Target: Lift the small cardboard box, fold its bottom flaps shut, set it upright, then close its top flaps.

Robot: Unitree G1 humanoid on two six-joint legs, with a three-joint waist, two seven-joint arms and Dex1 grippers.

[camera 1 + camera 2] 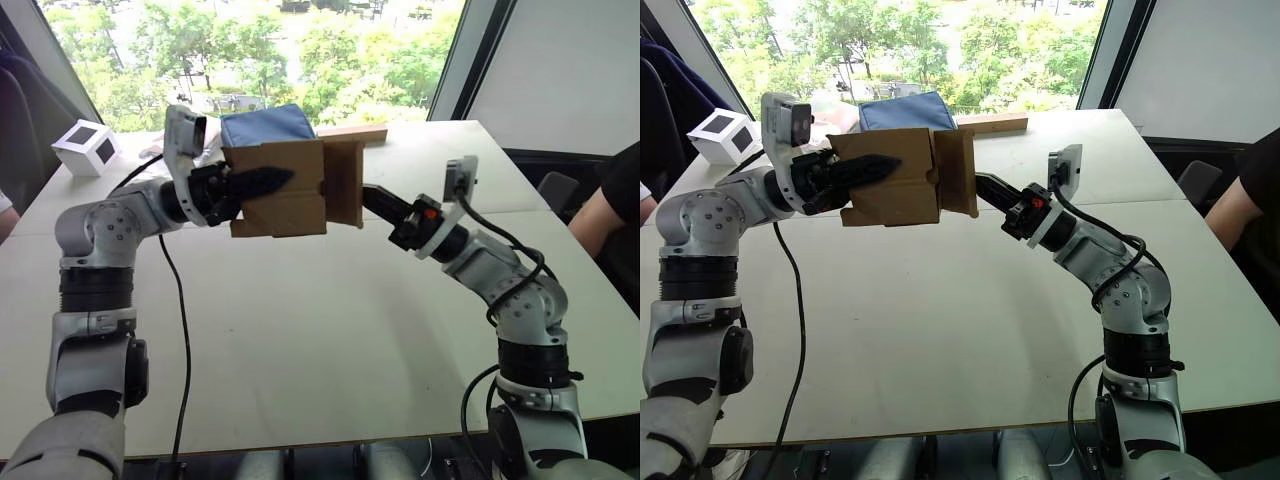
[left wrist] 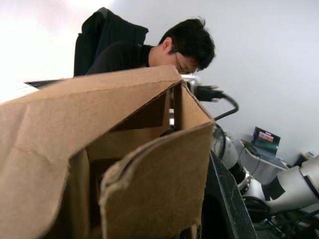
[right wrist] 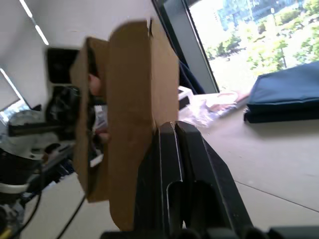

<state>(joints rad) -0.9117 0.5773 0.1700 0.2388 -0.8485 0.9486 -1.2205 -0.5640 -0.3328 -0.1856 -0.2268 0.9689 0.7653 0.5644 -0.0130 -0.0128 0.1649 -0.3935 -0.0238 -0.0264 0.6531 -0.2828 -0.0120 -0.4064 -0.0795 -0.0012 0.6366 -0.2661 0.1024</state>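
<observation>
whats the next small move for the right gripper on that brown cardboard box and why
Probably push the right gripper a little further against the end flap. The left gripper holds the small brown cardboard box above the white table, and the right gripper's shut fingers already press that flap, so a short push should fold it flat.

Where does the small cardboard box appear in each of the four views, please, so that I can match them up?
Left eye view: the small cardboard box is upper centre, held above the table by the left hand.
Right eye view: upper centre-left.
Left wrist view: it covers the lower left, seen close up.
Right wrist view: centre-left, edge-on, against the right hand.
Shared landmark: the blue folded cloth, in both eye views and the right wrist view.
</observation>
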